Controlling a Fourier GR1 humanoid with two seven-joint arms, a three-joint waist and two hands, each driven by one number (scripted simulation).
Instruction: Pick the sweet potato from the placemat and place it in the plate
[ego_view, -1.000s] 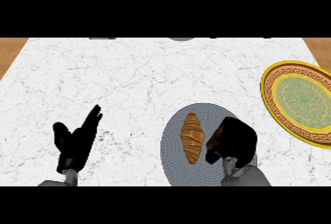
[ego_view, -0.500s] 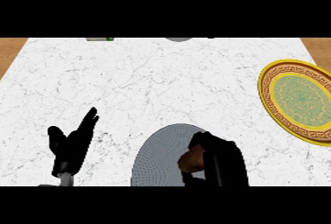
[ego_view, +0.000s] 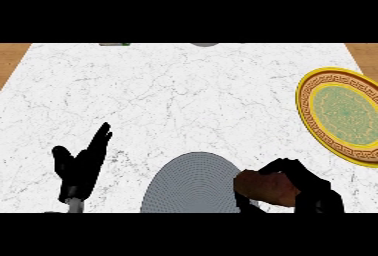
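The brown sweet potato (ego_view: 264, 186) is in my right hand (ego_view: 304, 184), whose fingers curl round it at the lower right, just off the right edge of the grey round placemat (ego_view: 190, 186). Much of the potato is hidden by the fingers. The plate (ego_view: 344, 114), yellow-rimmed with a green patterned centre, lies at the right edge of the white marble counter, up and to the right of that hand. My left hand (ego_view: 81, 164) rests open at the lower left, fingers pointing up.
Two small objects peek in at the counter's far edge: a green-grey one (ego_view: 114, 44) and a grey one (ego_view: 204, 44). Wooden floor shows at both upper corners.
My right hand closed on the sweet potato and carried it from the placemat's middle off its right edge. The placemat now lies bare. The view shifted slightly; the left hand stayed resting.
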